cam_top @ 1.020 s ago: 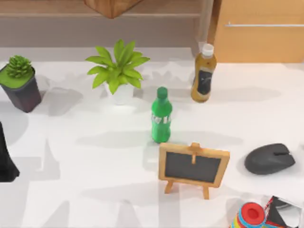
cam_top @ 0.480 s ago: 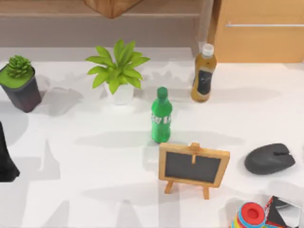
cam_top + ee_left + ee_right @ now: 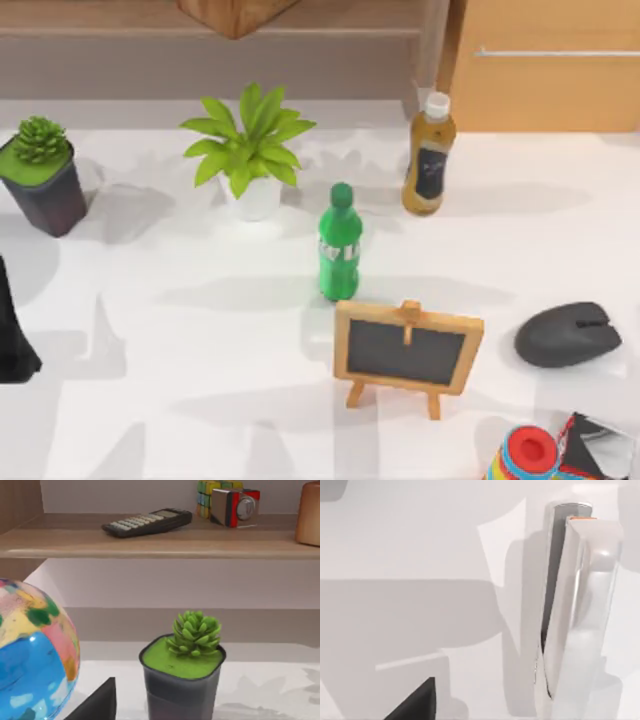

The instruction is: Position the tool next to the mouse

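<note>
Only the right gripper (image 3: 600, 445) has shifted, barely, at the table's (image 3: 200, 330) lower-right corner, its grip impossible to tell, with the right wrist view showing the silver-grey tool (image 3: 575, 610) lying flat on the white top, the top view the black mouse (image 3: 568, 334) nearby, and the left arm (image 3: 12, 340) parked far left.

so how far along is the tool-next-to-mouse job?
Nothing looks done. The dark grey oval mouse sits alone on the white table at the right. The pale silver flat tool lies on the table under the right wrist camera, apparently ungrasped. Left arm parked at left. Grasp, carry and placement remain.
</note>
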